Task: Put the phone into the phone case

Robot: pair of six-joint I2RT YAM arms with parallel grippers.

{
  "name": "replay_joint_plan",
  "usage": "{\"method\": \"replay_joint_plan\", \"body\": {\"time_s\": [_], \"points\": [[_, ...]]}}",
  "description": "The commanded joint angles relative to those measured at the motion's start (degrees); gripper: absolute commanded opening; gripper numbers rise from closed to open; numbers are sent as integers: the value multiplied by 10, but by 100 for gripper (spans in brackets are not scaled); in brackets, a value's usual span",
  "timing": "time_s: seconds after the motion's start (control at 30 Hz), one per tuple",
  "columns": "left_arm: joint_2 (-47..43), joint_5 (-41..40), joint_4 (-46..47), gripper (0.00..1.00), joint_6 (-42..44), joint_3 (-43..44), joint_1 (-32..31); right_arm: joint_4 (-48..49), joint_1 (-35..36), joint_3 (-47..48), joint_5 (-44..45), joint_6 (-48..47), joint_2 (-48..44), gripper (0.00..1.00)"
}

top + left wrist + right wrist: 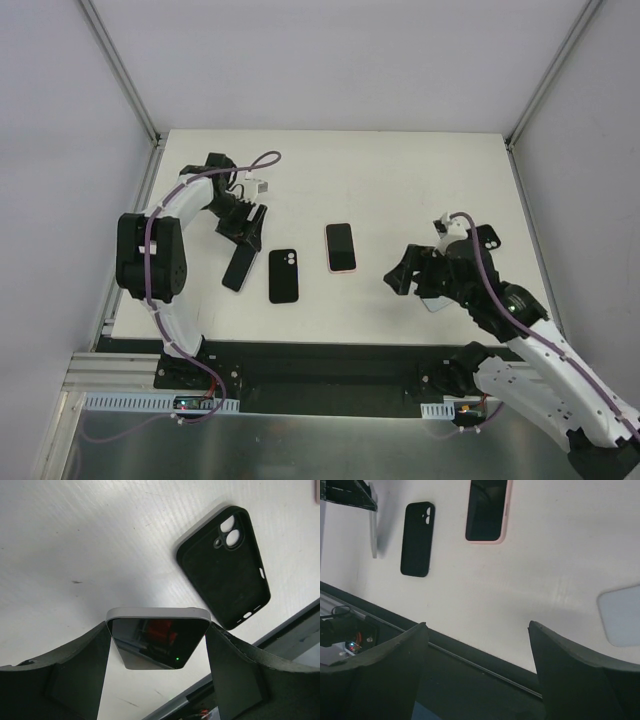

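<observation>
Status: phone [157, 640] clamped between left fingers [65, 680].
Black phone case [225, 567] flat on table [400, 180] just beside; right fingers [570, 670] apart, lower right.

Bright, even overhead light. The white bench [400, 180] is nearly washed out in the top view, with short, soft shadows. The left wrist view is sharp on the bench grain, but its fingers [60, 680] are dark and soft-edged up close. The phone [157, 640] screen shows a reddish reflection and a green dot. The right wrist view is dimmer and slightly hazy, and the pale patch [620, 615] at its right edge is possibly a blurred object.
</observation>
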Motion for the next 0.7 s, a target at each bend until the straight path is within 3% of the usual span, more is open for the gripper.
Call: {"method": "replay_joint_plan", "body": {"time_s": [0.0,0.07,0.27,0.53,0.67], "points": [[8,63,-28,0,-59,14,2,209,16,-42,-86,75,68,82],[5,75,-26,1,-60,2,3,270,37,-36,-62,91,135,77],[-15,160,20,0,-107,-30,31,272,135,86,-25,115,332,61],[-8,218,24,0,-190,-24,42,283,215,195,-15,118,507,60],[-11,247,24,0,-206,-38,42,287,238,215,-12,120,548,60]]}}
